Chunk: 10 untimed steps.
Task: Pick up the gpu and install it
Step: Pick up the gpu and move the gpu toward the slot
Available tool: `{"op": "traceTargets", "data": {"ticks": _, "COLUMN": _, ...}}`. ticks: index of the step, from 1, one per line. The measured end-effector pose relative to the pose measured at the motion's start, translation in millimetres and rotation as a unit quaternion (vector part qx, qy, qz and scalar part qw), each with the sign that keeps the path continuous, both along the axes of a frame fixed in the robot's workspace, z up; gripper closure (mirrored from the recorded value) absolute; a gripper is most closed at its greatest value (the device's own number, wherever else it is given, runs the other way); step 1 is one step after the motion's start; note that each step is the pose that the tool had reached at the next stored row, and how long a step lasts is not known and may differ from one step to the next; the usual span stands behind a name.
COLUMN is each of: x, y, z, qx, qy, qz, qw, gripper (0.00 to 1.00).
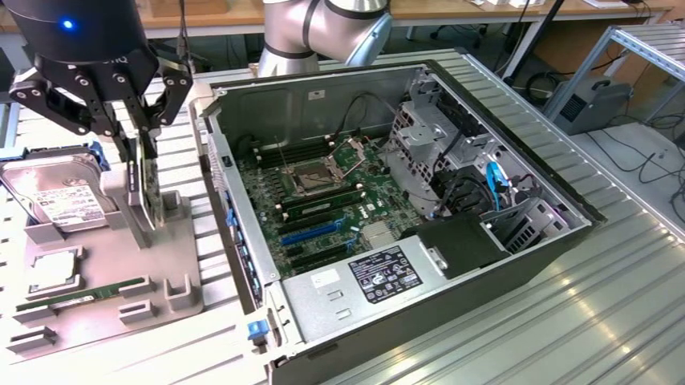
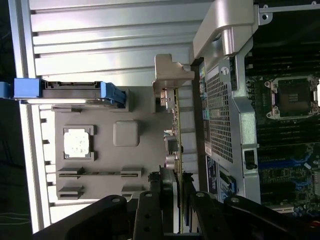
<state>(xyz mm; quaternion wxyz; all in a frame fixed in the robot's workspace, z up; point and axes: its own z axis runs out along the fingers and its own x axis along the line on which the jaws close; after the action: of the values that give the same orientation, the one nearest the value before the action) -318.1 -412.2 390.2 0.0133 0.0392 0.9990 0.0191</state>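
My tool point(image 1: 141, 132) point(image 2: 176, 189) is clamped on the gpu's point(image 1: 143, 188) point(image 2: 176, 127) top edge, pads on both faces. The card hangs upright out of its slot, above the holder's point(image 1: 176, 269) edge nearest the case point(image 1: 450, 313), so a top-down grip suits a straight lift w/o tilting.

The gripper point(image 1: 131, 133) is black, gpu point(image 1: 137, 191) dark, motherboard point(image 1: 321, 202) green, holder point(image 1: 173, 266) grey.

One gpu point(image 1: 141, 200) point(image 2: 176, 130) is counted. One grey tray point(image 1: 182, 241) point(image 2: 145, 115) is counted too. One hard drive point(image 1: 59, 200) point(image 2: 75, 90), one square chip point(image 1: 54, 269) point(image 2: 78, 142) and one green memory stick point(image 1: 96, 290) point(image 2: 100, 173) are seen. One open computer case point(image 1: 460, 321) is counted, and one green board point(image 1: 321, 200) is seen inside it. One robot arm point(image 1: 321, 32) and one gripper point(image 1: 137, 148) point(image 2: 176, 200) are counted.
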Motion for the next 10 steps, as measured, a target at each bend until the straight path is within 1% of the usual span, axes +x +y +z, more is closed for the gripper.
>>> {"op": "traceTargets", "data": {"ticks": 10, "x": 1.6, "y": 0.0, "z": 0.3, "qx": -0.0001, "qy": 0.0, "qz": 0.0, "qw": 1.0, "gripper": 0.73}}
